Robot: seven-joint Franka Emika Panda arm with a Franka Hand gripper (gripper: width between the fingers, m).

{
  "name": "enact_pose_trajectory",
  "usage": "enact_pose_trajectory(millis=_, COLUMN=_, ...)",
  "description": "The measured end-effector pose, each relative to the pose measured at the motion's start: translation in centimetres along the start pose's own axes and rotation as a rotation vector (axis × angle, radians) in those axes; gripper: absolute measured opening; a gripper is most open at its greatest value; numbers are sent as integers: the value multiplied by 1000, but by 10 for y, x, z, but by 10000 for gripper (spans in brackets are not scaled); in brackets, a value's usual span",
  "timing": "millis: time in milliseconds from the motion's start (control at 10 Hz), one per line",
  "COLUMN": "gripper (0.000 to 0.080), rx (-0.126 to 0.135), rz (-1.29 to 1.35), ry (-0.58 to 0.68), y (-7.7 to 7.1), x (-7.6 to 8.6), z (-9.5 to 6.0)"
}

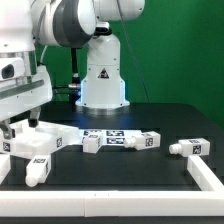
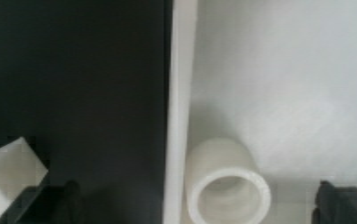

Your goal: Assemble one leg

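Over the white panel's edge, open jaws flank the leg [image 2: 226, 168], its long axis toward the camera.

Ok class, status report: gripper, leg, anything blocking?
Two-finger gripper open over flat white square panel. Small white oblong plastic leg lies loose on black table. No visible obstruction.

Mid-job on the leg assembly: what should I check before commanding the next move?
1. Gripper open: ok, fingers wide apart.
2. Round white part between the fingers: ok.
3. Fingers touching that part: cannot tell.
4. That part is a leg: cannot tell, only its round end shows.
5. Fingers clear of the white panel rim: cannot tell.
6. A loose leg free on the table: ok, lying apart at the exterior view's right.
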State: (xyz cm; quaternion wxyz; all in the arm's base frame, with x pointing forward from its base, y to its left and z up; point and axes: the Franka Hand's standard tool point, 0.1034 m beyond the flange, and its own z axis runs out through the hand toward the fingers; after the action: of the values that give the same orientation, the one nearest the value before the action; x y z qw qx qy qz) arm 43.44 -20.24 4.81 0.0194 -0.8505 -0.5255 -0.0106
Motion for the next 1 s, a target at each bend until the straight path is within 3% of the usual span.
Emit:
enact_pose_trajectory(millis=100, gripper=648, rx=-27, rz=35, ry=-13, y=8, x=-14, z=8)
enact_pose_trajectory(millis=200, gripper=648, rx=-37, rz=74, ry=-26, y=15, x=-21, z=20)
enact_pose_trajectory(millis=400, gripper=648, rx=-9, rz=76, ry=-29, y=10, x=-28, z=36)
enact_pose_trajectory(millis=700, gripper=648, rx=3, rz=88, ry=-29, y=6, x=-30, z=40)
enact_pose_trajectory(millis=1000, gripper=250, rx=3, rz=89, ry=-29, y=6, x=-30, z=40)
